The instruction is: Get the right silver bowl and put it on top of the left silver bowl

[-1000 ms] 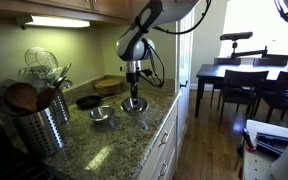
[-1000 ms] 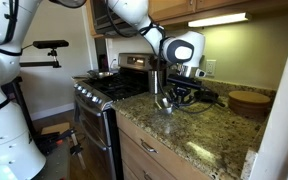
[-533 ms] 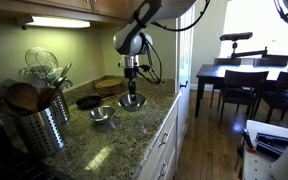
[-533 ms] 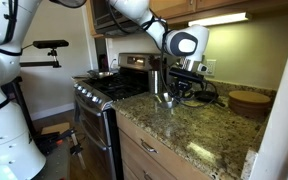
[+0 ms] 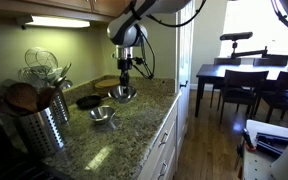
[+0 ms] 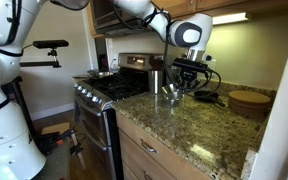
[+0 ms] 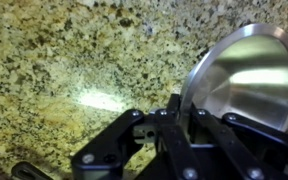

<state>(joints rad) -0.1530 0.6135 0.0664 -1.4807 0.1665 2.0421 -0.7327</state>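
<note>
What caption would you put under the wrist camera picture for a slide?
The gripper pinches the rim of the right silver bowl, holding it tilted over the speckled granite counter.

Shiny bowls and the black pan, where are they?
Wider silver bowl [image 5: 122, 95], in an exterior view, outer side.
Smaller silver bowl [image 5: 102, 116], in an exterior view, inside.
Black pan [image 5: 88, 101], in an exterior view, middle.

Counter [image 5: 136, 130] bare around left silver bowl [image 5: 101, 116]; black pan [image 5: 88, 101] near.
</note>
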